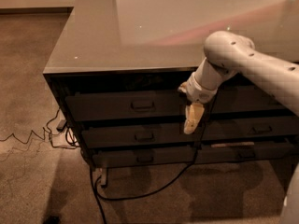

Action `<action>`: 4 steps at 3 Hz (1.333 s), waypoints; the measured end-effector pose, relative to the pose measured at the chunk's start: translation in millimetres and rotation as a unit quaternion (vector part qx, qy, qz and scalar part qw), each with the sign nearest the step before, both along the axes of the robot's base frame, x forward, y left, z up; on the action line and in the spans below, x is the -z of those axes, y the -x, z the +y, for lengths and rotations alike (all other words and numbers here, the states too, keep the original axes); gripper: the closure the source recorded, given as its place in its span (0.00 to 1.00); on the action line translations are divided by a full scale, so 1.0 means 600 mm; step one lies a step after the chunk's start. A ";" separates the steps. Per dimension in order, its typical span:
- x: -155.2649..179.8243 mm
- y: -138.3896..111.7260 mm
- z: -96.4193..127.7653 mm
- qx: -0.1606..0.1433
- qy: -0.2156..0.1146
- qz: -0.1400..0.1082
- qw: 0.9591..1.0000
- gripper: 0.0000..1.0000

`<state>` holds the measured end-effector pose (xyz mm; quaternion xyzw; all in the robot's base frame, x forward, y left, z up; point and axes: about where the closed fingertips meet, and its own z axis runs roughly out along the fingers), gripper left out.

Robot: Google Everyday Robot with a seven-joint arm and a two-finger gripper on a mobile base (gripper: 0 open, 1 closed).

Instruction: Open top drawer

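Note:
The top drawer is a wide dark grey front just under the counter, with a small rectangular metal pull handle at its centre. Its front stands flush with the cabinet and no inner floor shows. My gripper hangs pointing down in front of the drawer's right end, to the right of the handle and apart from it. Its tip reaches in front of the middle drawer. My pale arm comes in from the right over the counter edge.
A glossy grey counter tops the cabinet. A bottom drawer and a second column of drawers lie to the right. Black cables trail on the carpet in front and at the left.

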<state>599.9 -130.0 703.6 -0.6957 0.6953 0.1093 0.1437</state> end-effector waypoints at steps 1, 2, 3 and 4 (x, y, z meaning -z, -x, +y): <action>0.032 -0.023 -0.006 0.030 -0.009 -0.012 0.999 0.00; 0.038 -0.059 -0.003 0.043 -0.008 -0.039 0.998 0.00; 0.041 -0.086 0.000 0.047 0.001 -0.059 0.997 0.00; 0.058 -0.105 0.005 0.044 0.010 -0.063 0.997 0.00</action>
